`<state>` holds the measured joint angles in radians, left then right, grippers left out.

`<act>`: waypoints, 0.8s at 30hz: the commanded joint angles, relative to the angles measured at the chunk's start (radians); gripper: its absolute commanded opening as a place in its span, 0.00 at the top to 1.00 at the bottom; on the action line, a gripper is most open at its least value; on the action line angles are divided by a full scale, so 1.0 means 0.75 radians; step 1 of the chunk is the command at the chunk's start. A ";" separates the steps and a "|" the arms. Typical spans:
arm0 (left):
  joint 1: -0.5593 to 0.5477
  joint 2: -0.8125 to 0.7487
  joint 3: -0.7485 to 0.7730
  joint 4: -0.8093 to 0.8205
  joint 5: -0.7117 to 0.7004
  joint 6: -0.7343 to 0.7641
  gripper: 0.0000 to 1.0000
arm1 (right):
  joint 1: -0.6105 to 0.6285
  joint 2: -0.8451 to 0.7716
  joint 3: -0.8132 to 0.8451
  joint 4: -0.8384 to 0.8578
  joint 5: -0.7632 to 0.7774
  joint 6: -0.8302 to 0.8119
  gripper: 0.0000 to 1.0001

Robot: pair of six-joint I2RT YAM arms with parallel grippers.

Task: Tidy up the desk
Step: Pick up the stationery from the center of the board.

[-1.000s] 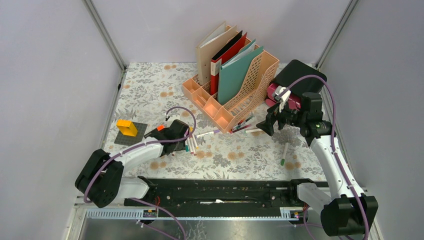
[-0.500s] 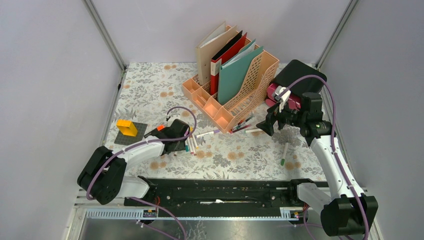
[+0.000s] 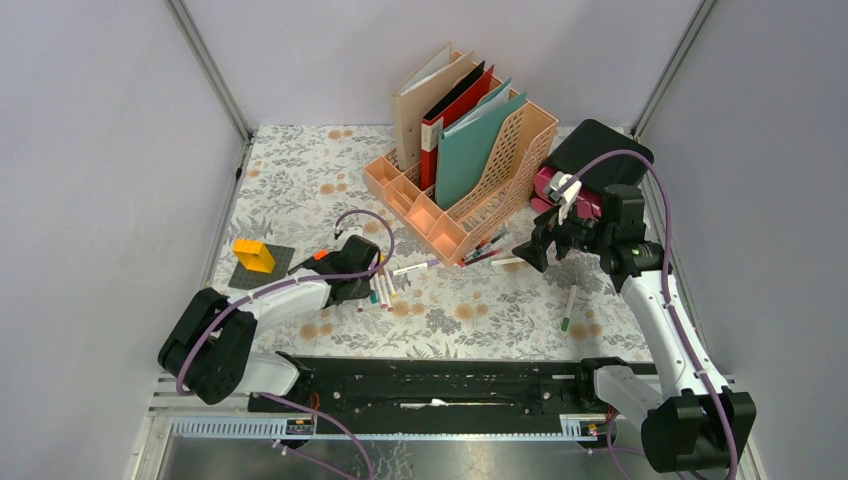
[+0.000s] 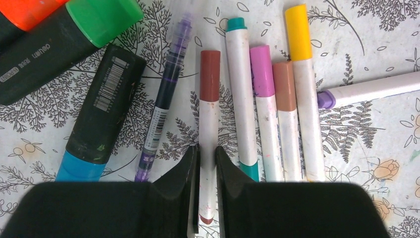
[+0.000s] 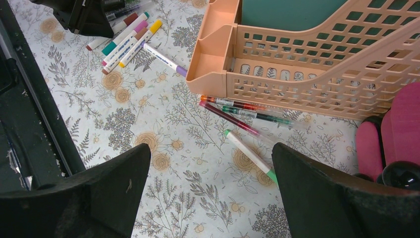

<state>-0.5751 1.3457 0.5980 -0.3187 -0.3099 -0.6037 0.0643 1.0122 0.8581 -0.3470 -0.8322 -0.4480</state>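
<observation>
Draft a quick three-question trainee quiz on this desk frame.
1. Multiple choice: which marker sits between the fingers of the left claw? A yellow-capped marker, B maroon-capped marker, C teal-capped marker.
2. True or false: the right claw is closed on the green-tipped pen.
3. Short answer: what stands in the tall slots of the peach file rack?

Key: 1 B. 2 False, it stands open, holding nothing. 3 Folders.

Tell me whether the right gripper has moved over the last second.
No. The right gripper sits at the same spot off the near right corner of the peach file rack, its fingers wide open.
</observation>
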 commanded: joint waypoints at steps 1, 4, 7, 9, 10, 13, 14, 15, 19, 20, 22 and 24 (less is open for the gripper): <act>0.001 0.001 -0.029 0.015 0.099 -0.020 0.93 | -0.005 -0.023 0.008 0.029 -0.038 0.001 0.00; 0.001 -0.017 -0.049 0.026 0.112 -0.024 0.98 | -0.004 -0.027 0.008 0.027 -0.043 0.001 0.00; 0.000 -0.058 -0.062 0.028 0.116 -0.027 1.00 | -0.005 -0.026 0.009 0.026 -0.054 0.002 0.00; -0.001 -0.107 -0.072 0.027 0.113 -0.028 1.00 | -0.005 -0.024 0.010 0.025 -0.073 0.007 0.00; -0.002 -0.138 -0.078 0.027 0.111 -0.029 1.00 | -0.004 -0.024 0.010 0.025 -0.085 0.009 0.00; -0.002 -0.234 -0.095 0.032 0.111 -0.030 1.00 | -0.004 -0.024 0.009 0.024 -0.125 0.017 0.01; -0.001 -0.266 -0.103 0.039 0.114 -0.031 1.00 | -0.005 -0.024 0.009 0.025 -0.138 0.020 0.00; -0.001 -0.299 -0.112 0.050 0.120 -0.030 1.00 | -0.005 -0.025 0.008 0.026 -0.152 0.025 0.00; -0.002 -0.415 -0.165 0.114 0.177 -0.047 1.00 | -0.005 -0.020 0.004 0.036 -0.211 0.047 0.00; -0.002 -0.435 -0.178 0.129 0.189 -0.050 1.00 | -0.005 -0.021 0.002 0.049 -0.226 0.064 0.00; -0.002 -0.469 -0.199 0.161 0.215 -0.058 1.00 | -0.005 -0.017 -0.007 0.066 -0.255 0.086 0.00; -0.002 -0.505 -0.222 0.198 0.245 -0.066 1.00 | -0.005 -0.015 -0.017 0.091 -0.292 0.116 0.00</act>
<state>-0.5751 1.0157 0.4625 -0.2615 -0.1875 -0.6312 0.0643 1.0115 0.8566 -0.3405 -0.9630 -0.4107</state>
